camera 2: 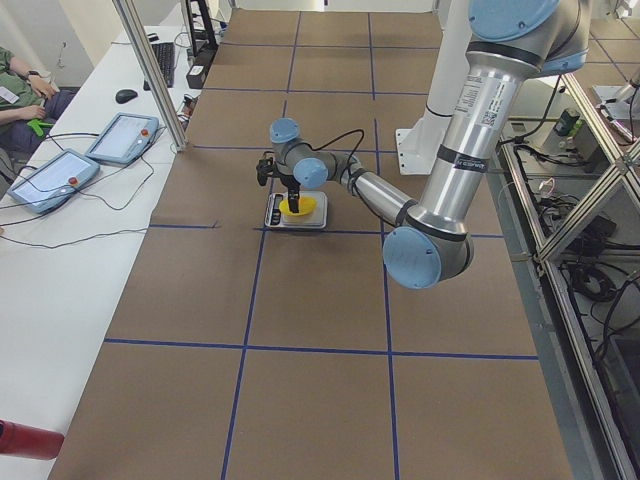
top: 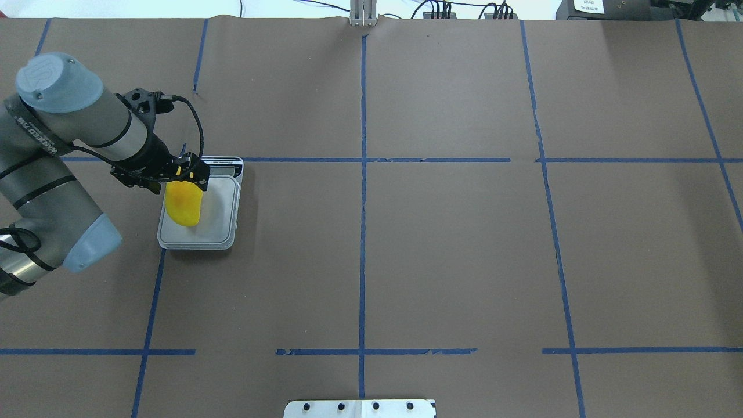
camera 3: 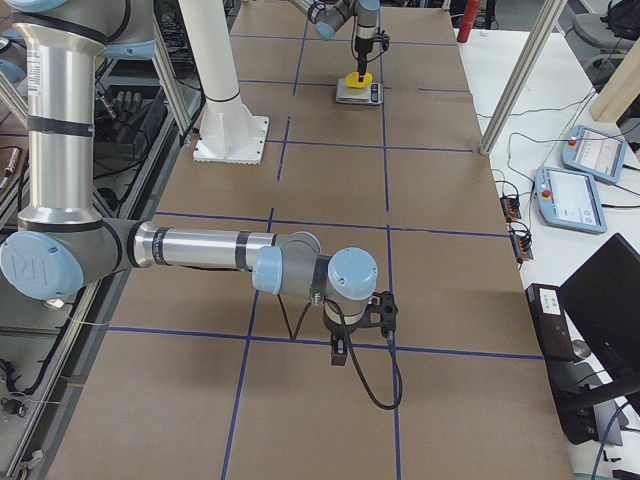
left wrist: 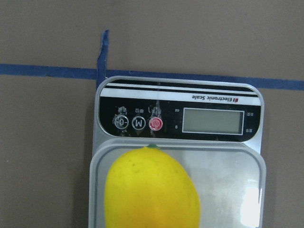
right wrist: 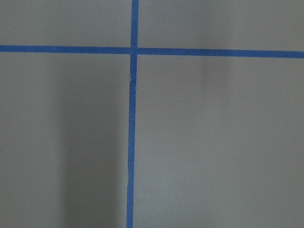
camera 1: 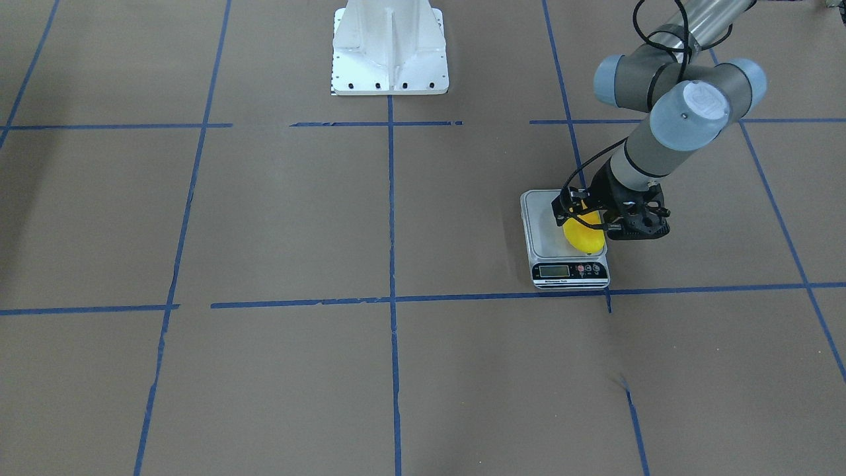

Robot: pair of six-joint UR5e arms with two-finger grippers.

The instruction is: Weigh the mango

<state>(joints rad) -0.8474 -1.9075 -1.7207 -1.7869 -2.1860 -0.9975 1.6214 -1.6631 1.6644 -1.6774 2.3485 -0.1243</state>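
One gripper matters: your left gripper [top: 187,176] hangs open above the mango [top: 183,204], over the left half of the scale's platform [top: 223,217]; whether the fruit rests there, you cannot tell. Lift clear so nothing adds weight. The platform carries at most the mango. Your right gripper [camera 3: 362,322] hangs over the tabletop [top: 406,261], well apart, its state impossible to tell.
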